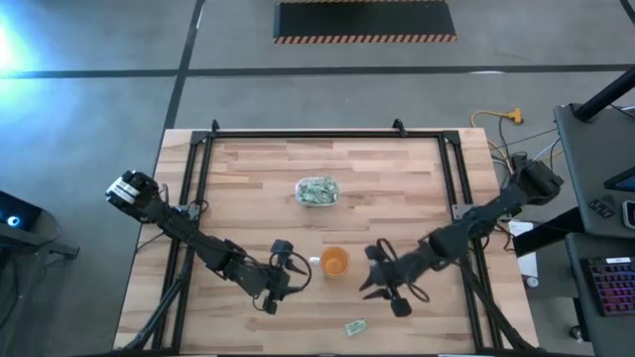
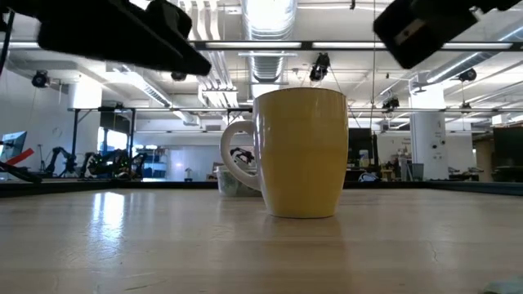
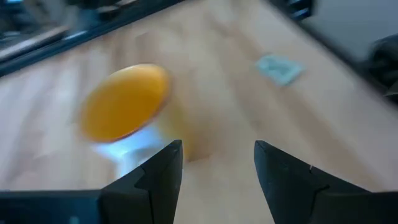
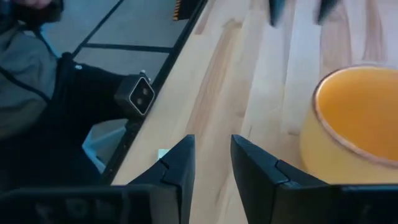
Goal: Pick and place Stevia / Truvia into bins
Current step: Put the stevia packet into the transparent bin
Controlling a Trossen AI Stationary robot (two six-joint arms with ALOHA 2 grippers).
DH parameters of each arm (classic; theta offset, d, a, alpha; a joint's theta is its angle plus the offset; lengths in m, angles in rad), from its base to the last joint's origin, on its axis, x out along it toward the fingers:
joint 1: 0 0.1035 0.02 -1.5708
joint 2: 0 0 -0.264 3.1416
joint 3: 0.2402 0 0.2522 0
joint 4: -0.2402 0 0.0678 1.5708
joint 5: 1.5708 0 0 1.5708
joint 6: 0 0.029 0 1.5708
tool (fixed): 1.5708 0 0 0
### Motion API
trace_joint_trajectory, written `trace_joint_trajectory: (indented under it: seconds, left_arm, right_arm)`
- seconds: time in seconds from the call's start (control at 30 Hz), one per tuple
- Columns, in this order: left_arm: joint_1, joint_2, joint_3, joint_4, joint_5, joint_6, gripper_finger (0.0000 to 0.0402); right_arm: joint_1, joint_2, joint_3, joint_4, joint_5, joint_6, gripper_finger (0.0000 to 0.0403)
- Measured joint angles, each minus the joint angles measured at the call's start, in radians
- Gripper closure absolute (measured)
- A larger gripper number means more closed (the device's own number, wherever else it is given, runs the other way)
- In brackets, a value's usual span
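The clear bin stands on the table's far middle with several pale green Stevia / Truvia sachets lying inside it; in the low view it shows behind the cup. One loose sachet lies flat near the front edge. My left gripper hangs open just left of the orange cup. My right gripper hangs just right of the cup, above the table. Its fingers stand apart with nothing between them.
The orange cup stands upright between the two grippers, its handle toward the left. A black frame runs along the table's far and side edges.
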Motion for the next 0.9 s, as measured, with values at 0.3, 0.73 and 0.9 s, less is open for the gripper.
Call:
trace_joint_trajectory:
  seconds: [0.3, 0.73, 0.9]
  left_arm:
    - [-0.016, 0.09, 0.036, 0.3, 0.194, 0.031, 0.0219]
    - [0.004, 0.448, 0.452, 0.079, 0.35, 0.056, 0.0219]
    - [0.017, 0.541, 0.613, -0.024, 0.385, 0.019, 0.0219]
  right_arm:
    - [0.121, 0.006, 0.0, -0.06, 0.239, 0.042, 0.0322]
    - [0.132, 0.006, -0.001, -0.312, 0.322, 0.275, 0.0326]
    - [0.132, 0.006, -0.001, -0.327, 0.319, 0.287, 0.0324]
